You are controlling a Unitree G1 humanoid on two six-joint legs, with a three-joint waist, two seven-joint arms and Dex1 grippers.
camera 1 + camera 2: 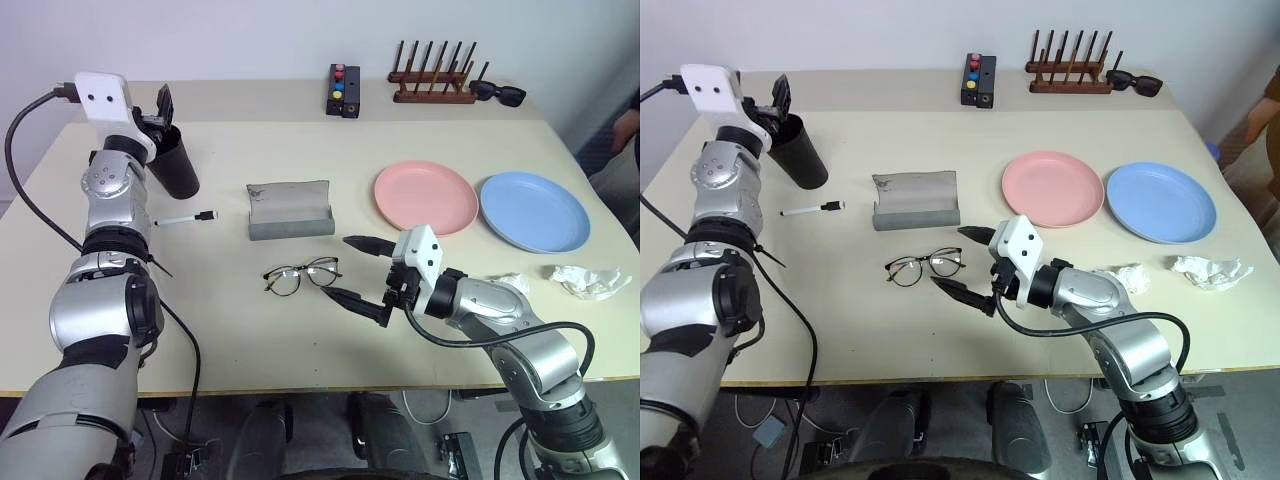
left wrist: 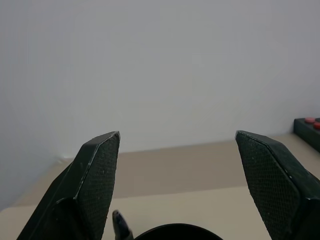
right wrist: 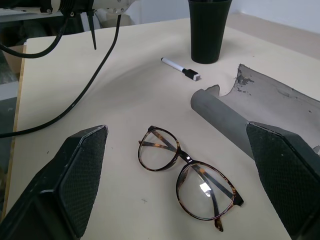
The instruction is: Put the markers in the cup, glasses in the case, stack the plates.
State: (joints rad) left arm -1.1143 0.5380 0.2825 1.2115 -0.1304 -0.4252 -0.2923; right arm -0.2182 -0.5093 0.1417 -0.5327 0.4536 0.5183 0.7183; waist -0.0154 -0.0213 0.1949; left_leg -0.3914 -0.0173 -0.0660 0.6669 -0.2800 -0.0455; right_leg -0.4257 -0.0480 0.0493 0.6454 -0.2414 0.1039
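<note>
My left gripper (image 1: 163,104) hangs open just over the rim of the black cup (image 1: 178,165) at the far left. In the left wrist view a dark marker tip (image 2: 120,223) stands at the cup's rim (image 2: 175,233), below the open fingers. The white marker with a black cap (image 1: 186,217) lies on the table beside the cup. The grey case (image 1: 290,211) lies open mid-table. The glasses (image 1: 300,275) rest folded in front of it. My right gripper (image 1: 341,268) is open, just right of the glasses, touching nothing. The pink plate (image 1: 425,197) and the blue plate (image 1: 533,210) lie side by side.
A wooden peg rack (image 1: 432,86), black sunglasses (image 1: 497,93) and a black box with coloured buttons (image 1: 344,90) line the far edge. Crumpled tissues (image 1: 590,281) lie near the right front. A person's arm (image 1: 630,130) shows at the right edge.
</note>
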